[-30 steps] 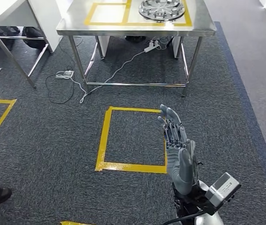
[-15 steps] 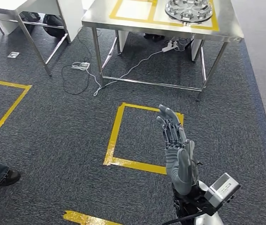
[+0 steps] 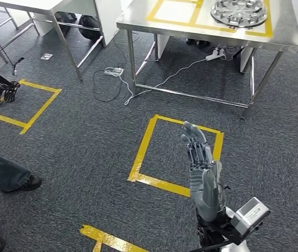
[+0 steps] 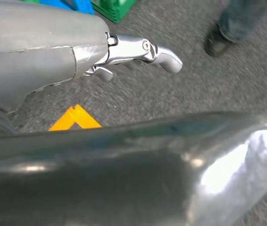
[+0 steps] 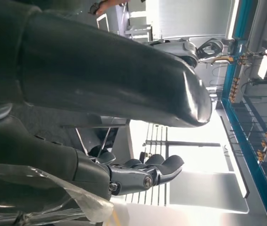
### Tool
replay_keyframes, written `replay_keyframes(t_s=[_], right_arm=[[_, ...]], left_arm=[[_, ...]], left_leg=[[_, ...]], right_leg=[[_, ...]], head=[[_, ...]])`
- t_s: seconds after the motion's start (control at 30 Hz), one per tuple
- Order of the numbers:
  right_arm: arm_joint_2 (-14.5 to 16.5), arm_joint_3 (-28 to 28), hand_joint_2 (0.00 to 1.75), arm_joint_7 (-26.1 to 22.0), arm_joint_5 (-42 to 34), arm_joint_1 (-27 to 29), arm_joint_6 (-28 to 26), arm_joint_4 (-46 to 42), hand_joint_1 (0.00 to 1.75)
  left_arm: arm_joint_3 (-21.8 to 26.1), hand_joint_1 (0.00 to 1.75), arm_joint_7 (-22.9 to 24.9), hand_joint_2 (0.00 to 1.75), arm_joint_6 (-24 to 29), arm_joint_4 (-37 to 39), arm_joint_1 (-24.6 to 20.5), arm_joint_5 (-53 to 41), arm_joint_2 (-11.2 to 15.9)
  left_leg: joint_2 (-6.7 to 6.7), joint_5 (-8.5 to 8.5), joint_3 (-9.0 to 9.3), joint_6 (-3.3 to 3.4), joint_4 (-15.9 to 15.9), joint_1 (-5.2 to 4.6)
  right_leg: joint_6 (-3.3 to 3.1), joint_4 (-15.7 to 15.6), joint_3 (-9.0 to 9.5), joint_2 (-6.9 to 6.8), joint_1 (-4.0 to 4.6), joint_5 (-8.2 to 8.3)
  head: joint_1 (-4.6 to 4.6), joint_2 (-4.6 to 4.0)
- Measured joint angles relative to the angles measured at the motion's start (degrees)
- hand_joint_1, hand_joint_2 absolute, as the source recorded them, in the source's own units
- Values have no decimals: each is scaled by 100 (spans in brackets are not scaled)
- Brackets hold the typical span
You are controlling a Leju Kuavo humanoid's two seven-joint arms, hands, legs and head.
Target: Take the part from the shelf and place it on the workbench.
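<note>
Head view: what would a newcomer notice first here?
The right hand stands raised low in the middle, fingers straight and holding nothing, over a yellow tape square on the grey carpet. Beyond it, a round metal part lies on a steel table. A person's shoe shows at the left.

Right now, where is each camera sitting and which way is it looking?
Head view: up high, looking down at the carpet, the table and the right hand.
Left wrist view: behind the left hand, looking at carpet and a person's shoe.
Right wrist view: behind the right hand, fingers spread, facing bright windows.
Shared: head and left wrist views both show carpet, yellow tape and a shoe.
</note>
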Motion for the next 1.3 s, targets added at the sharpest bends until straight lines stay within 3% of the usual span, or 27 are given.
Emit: replay_keyframes(t_s=[0.07, 0.13, 0.17, 0.23, 0.3, 0.33, 0.4, 0.43, 0.47, 0.5, 0.53, 0.6, 0.63, 0.7, 0.77, 0.8, 0.87, 0.93, 0.97, 1.0, 1.07, 1.13, 1.2, 1.27, 1.3], right_arm=[[0, -30, 0, -18, 5, 22, 35, -15, 0], [1, -42, 0, -33, 8, 21, 74, -22, 0], [2, -45, 0, -39, 9, 17, 88, -24, 0], [2, -42, 0, -44, 13, 1, 107, -26, 0], [2, -34, 0, -47, 15, -37, 119, -28, 0], [2, -31, 0, -45, 15, -56, 124, -28, 0], [2, -26, 0, -44, 14, -75, 130, -26, 0], [2, -24, 0, -42, 14, -74, 130, -23, 0], [2, -21, 0, -42, 14, -74, 130, -21, 0], [2, -19, 0, -42, 14, -76, 130, -19, 0], [2, -17, 0, -42, 12, -80, 130, -18, 0], [2, -13, 0, -36, 2, -96, 131, -17, 0], [2, -10, 0, -32, -5, -108, 132, -17, 0], [2, -2, 0, -22, -21, -128, 137, -16, 0], [2, 10, 0, -16, -31, -150, 141, -15, 0], [2, 17, 0, -16, -34, -161, 142, -15, 0], [2, 37, 0, -15, -38, -170, 142, -14, 0], [2, 51, 0, -11, -42, -162, 139, -9, 0], [2, 58, 0, -9, -44, -158, 136, -6, 0], [2, 64, 0, -9, -46, -159, 131, -4, 0], [2, 77, 0, -9, -49, -163, 118, -3, 0], [2, 84, 0, -9, -50, -169, 107, -3, 0], [2, 88, 0, -8, -50, -176, 99, -3, 0], [2, 96, 0, -7, -50, -184, 91, -3, 0], [2, 99, 0, -7, -49, -190, 87, -3, 0]], left_arm=[[-1, 0, -15, 0, 37, 13, -5, -15, 5], [-1, 0, -27, 0, 56, 28, -24, -16, 10], [0, 0, -32, 0, 63, 37, -29, -12, 10], [5, 0, -38, 0, 68, 45, -23, 12, 9], [15, 0, -36, 0, 41, 46, -8, 50, 2], [23, 0, -33, 0, 14, 43, -6, 66, -2], [45, 0, -23, 0, -47, 34, -2, 81, -7], [56, 0, -19, 0, -67, 29, 3, 83, -12], [64, 0, -15, 0, -79, 27, 9, 82, -18], [69, 0, -13, 0, -84, 26, 14, 82, -24], [72, 0, -9, 0, -90, 23, 17, 82, -29], [80, 0, 6, 0, -120, 4, 15, 83, -43], [88, 0, 23, 0, -146, -15, 12, 84, -56], [113, 0, 60, 0, -214, -75, 21, 82, -92], [143, 0, 87, 0, -277, -158, 45, 79, -123], [156, 0, 95, 0, -300, -199, 54, 78, -138], [170, 0, 100, 0, -333, -261, 58, 74, -151], [178, 0, 102, 0, -360, -295, 56, 73, -156], [184, 0, 103, 0, -368, -310, 59, 73, -158], [191, 0, 103, 0, -373, -323, 66, 73, -160], [206, 0, 103, 0, -379, -351, 80, 73, -161], [213, 0, 103, 0, -382, -376, 75, 73, -168], [218, 0, 104, 0, -385, -392, 76, 73, -178], [231, 0, 105, 0, -385, -404, 90, 73, -191], [237, 0, 106, 0, -386, -416, 93, 73, -199]], left_leg=[[136, 347, 414, 12, -744, 2], [296, 510, 716, 62, -1356, -26], [331, 502, 747, 94, -1455, -43], [260, 516, 717, 167, -1475, -52], [180, 551, 701, 244, -1501, -35], [143, 572, 694, 277, -1514, -24], [58, 591, 661, 312, -1512, -30], [9, 598, 649, 320, -1510, -36], [-45, 603, 642, 324, -1508, -41], [-102, 607, 643, 323, -1507, -44], [-164, 611, 649, 319, -1506, -46], [-280, 621, 646, 295, -1496, -51], [-328, 631, 627, 271, -1489, -49], [-411, 662, 572, 196, -1480, -33], [-452, 672, 543, 123, -1468, -23], [-392, 611, 508, 92, -1385, -30], [-177, 306, 303, 43, -897, -35], [-49, -39, -18, -3, -166, -24], [-28, -91, -101, -18, 43, -21], [-15, -36, -83, -24, 42, -20], [64, 315, 276, -9, -601, -22], [221, 535, 646, 47, -1306, -55], [267, 544, 730, 111, -1511, -90], [183, 573, 720, 174, -1542, -81], [148, 591, 725, 207, -1565, -69]], right_leg=[[29, 28, 3, -86, 4, -20], [84, 71, -10, -158, 37, -50], [111, 82, -19, -194, 54, -57], [167, 86, -29, -258, 56, -66], [232, 242, -108, -122, 35, -209], [257, 486, -223, -4, 27, -367], [274, 1295, -598, 174, 20, -758], [274, 1647, -769, 200, 20, -876], [267, 1827, -863, 212, 21, -887], [254, 1735, -828, 222, 22, -765], [232, 1433, -691, 246, 22, -557], [178, 585, -301, 430, 15, -165], [159, 295, -159, 521, 14, -78], [135, 116, -68, 598, 26, -72], [91, 88, -49, 503, 19, -43], [61, 62, -34, 442, 5, -26], [18, 25, -12, 306, -13, -3], [1, 33, -21, 168, -4, -8], [-2, 40, -27, 99, 0, -12], [-1, 46, -29, 37, 1, -18], [17, 57, -14, -67, 2, -37], [60, 71, 1, -146, 29, -64], [112, 75, 7, -208, 51, -76], [170, 73, 11, -246, 42, -93], [200, 126, -13, -196, 36, -151]], head=[[0, 0], [-2, 0], [-1, 0], [3, 0], [16, 0], [25, 0], [41, 0], [44, 0], [45, 0], [45, 0], [45, 0], [43, 0], [43, 0], [41, 0], [40, 0], [27, 0], [-6, 0], [-23, 0], [-22, 0], [-23, 0], [-25, 0], [-20, 0], [-11, 0], [-10, 0], [-3, 0]])
